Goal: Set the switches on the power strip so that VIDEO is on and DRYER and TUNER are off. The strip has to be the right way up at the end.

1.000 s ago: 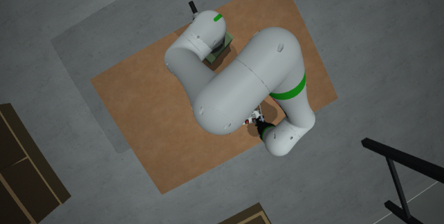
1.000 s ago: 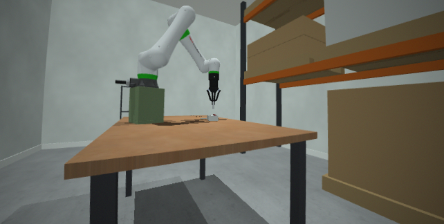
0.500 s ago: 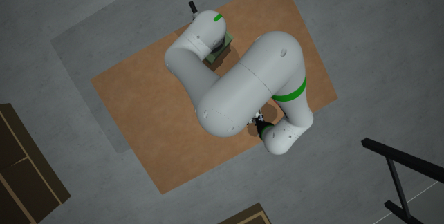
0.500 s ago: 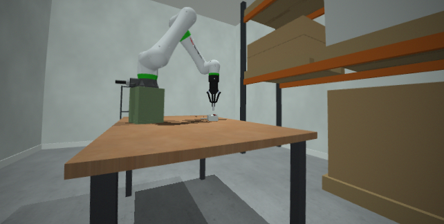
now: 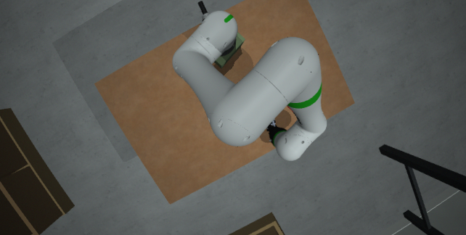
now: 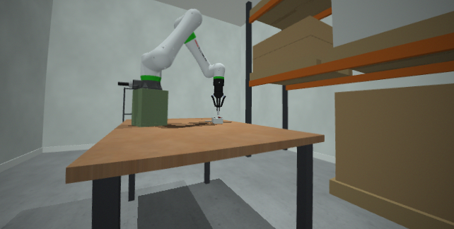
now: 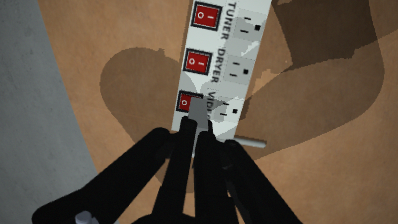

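Note:
A white power strip (image 7: 217, 65) lies face up on the wooden table, with three red rocker switches marked TUNER (image 7: 207, 16), DRYER (image 7: 196, 62) and VIDEO (image 7: 187, 102). My gripper (image 7: 196, 110) is shut and empty, its closed fingertips right over the VIDEO switch, partly covering it. I cannot tell the switch positions. In the side view the gripper (image 6: 218, 108) points straight down just above the strip (image 6: 217, 120). In the overhead view the arm hides the strip almost wholly.
A green pedestal (image 6: 149, 107) carries the arm's base at the table's far side. The table edge (image 7: 75, 130) runs close to the strip's left in the wrist view. Orange shelving with cardboard boxes (image 6: 318, 51) stands to the right.

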